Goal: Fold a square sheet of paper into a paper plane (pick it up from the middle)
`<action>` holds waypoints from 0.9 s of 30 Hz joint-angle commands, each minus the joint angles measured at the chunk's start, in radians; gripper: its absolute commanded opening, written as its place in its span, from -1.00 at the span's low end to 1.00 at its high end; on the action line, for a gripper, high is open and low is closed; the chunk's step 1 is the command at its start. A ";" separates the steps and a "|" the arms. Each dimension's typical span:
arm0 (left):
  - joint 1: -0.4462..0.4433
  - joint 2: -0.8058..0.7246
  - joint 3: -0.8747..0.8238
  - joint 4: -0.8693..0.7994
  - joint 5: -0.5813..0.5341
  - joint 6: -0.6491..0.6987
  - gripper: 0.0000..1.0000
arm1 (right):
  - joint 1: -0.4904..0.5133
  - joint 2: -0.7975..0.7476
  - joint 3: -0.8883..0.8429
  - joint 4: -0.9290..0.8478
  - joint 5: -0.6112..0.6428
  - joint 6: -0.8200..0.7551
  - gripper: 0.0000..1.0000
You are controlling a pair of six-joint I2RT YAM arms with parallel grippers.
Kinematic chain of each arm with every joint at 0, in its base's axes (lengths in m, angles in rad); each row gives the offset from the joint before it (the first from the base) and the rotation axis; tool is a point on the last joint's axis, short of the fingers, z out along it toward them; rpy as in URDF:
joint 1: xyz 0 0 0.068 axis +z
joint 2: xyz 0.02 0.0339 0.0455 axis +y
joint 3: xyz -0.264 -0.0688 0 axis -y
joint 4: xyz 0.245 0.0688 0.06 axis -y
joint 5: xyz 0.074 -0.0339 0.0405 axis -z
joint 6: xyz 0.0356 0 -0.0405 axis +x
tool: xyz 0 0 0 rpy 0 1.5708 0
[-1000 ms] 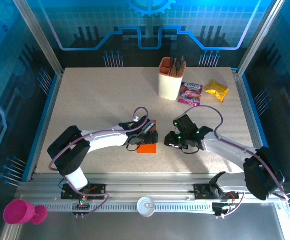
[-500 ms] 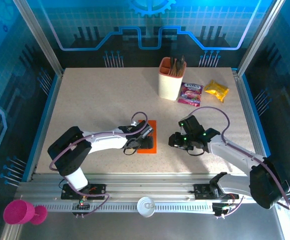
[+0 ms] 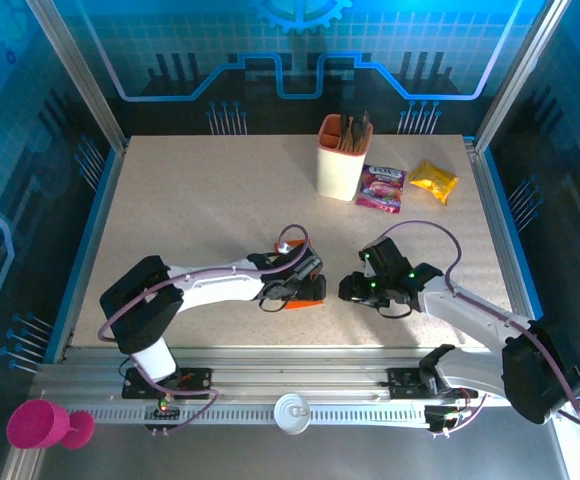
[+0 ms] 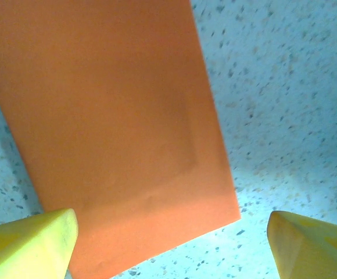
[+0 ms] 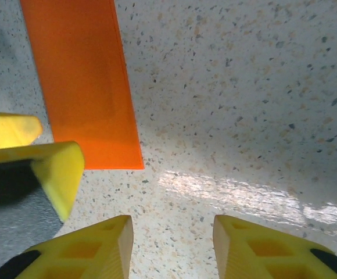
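From where I stand, the square sheet of paper point(image 4: 116, 116) is no plane yet. It lies flat on the table point(image 3: 190, 200) as a plain orange rectangle, at about 6 o'clock from the table's middle, close to the arms' bases. One faint layered edge shows across it, so I'd judge a first fold or so is made. The pointed nose, the wings and the firm creasing all look left to do.

The left gripper point(image 4: 169, 235) hangs low over the paper's near edge with its jaws spread wide, gripping nothing. The right gripper point(image 5: 171, 235) sits at the paper's 3 o'clock, over bare table just beside it, with its jaws partly apart and nothing between them. The peach cup point(image 3: 341, 165) stands well apart, off toward 12 o'clock.
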 commanded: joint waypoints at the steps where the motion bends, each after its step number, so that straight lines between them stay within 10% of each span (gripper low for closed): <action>1: 0.056 -0.029 0.041 -0.104 -0.035 0.076 0.71 | -0.013 0.023 -0.019 0.071 -0.060 0.017 -0.10; 9: 0.243 -0.002 0.029 -0.105 -0.036 0.242 0.72 | 0.032 0.148 0.012 0.154 -0.083 0.051 -0.09; 27: 0.304 0.103 0.082 -0.100 -0.075 0.309 0.71 | 0.124 0.329 0.084 0.226 -0.063 0.092 -0.23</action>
